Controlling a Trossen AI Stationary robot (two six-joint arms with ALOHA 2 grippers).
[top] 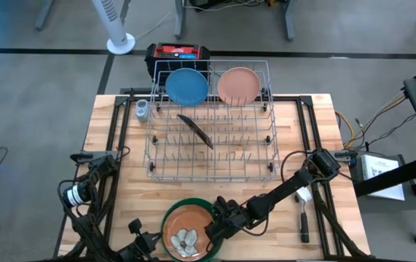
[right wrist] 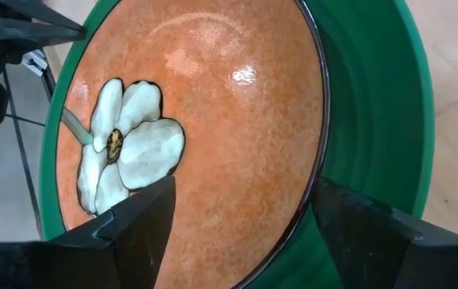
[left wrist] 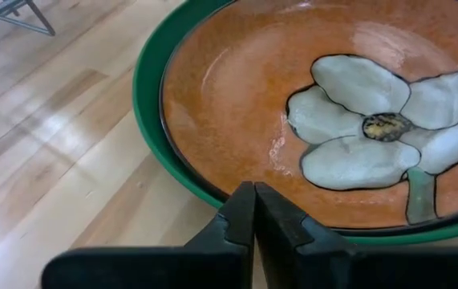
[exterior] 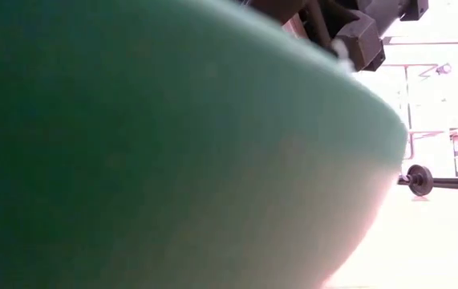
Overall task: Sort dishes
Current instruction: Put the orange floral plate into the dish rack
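A dark orange-brown plate (top: 186, 231) with a white flower lies inside the larger green plate (top: 193, 206) at the table's near edge. In the low view the green plate (exterior: 132, 160) fills the picture. My left gripper (left wrist: 253, 193) is shut, its tips at the orange plate's left rim. My right gripper (right wrist: 243, 193) is open over the right side, one finger above the orange plate and one above the green plate. In the grey wire rack (top: 266, 124), a blue plate (top: 186, 85) and a pink plate (top: 237, 84) stand at the far end. Another dark plate (top: 195, 132) stands on edge in the middle. My left gripper's shut fingertips (left wrist: 245, 201) lie at the orange plate's rim (left wrist: 212, 189), coming from the table's left and slanting down. The fingers hide the spot, so I cannot tell whether they touch it.
A black-handled brush (top: 304, 212) lies on the table to the right of the stacked plates. A small grey object (top: 142, 109) sits by the rack's far left corner. A black and red box (top: 178, 52) stands beyond the table's far edge.
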